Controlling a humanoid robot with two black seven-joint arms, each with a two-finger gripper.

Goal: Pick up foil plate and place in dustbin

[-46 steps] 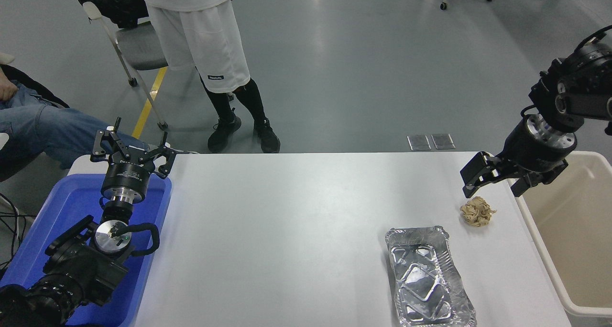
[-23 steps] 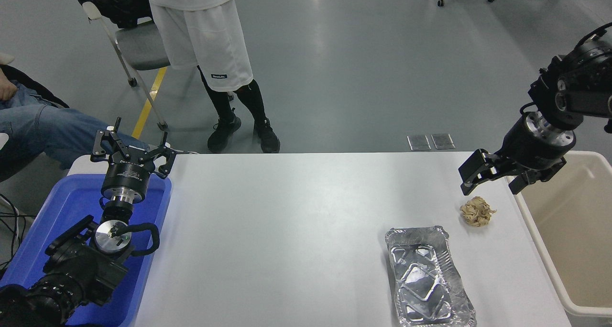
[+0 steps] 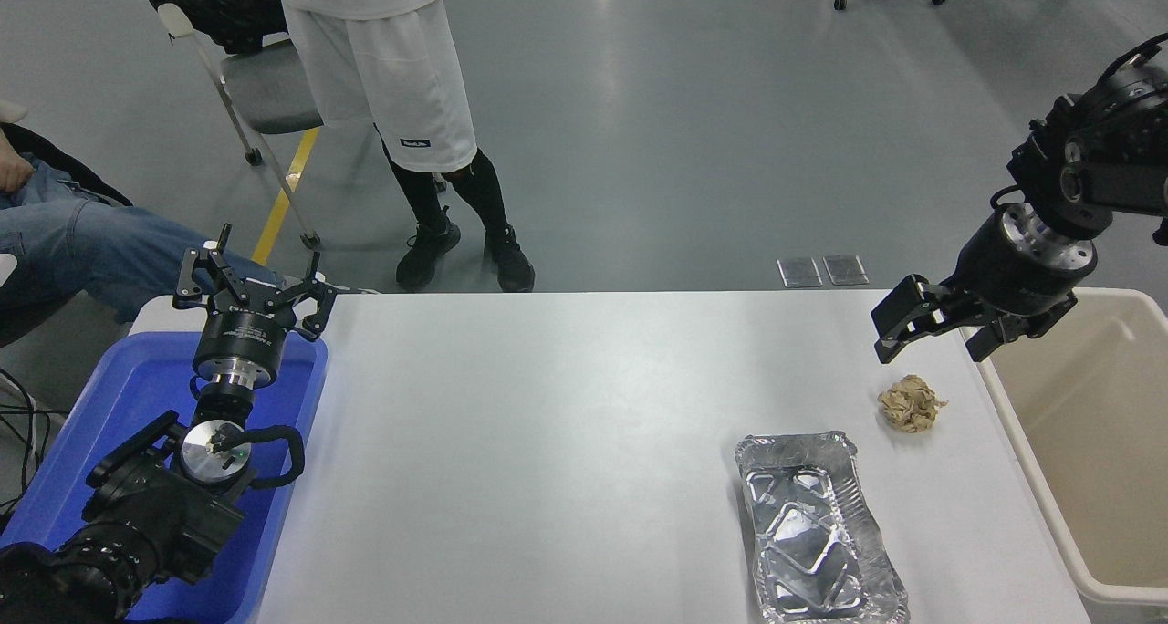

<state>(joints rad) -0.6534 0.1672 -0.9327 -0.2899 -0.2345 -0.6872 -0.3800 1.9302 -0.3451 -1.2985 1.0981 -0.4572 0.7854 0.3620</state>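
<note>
Foil plate (image 3: 818, 530) lies flat on the white table (image 3: 547, 442) at the near right corner, untouched, with a crumpled tan paper ball (image 3: 911, 404) just beyond it and the beige dustbin (image 3: 1086, 442) off the table's right edge. Right gripper (image 3: 931, 337) hangs above the table's far right edge, beyond the paper ball, fingers spread and empty. Left gripper (image 3: 248, 291) parked over the blue bin (image 3: 137, 423) at far left, fingers also spread.

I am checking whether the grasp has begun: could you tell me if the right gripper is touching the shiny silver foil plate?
Apart. The head view shows the right gripper open and well beyond the foil plate.
</note>
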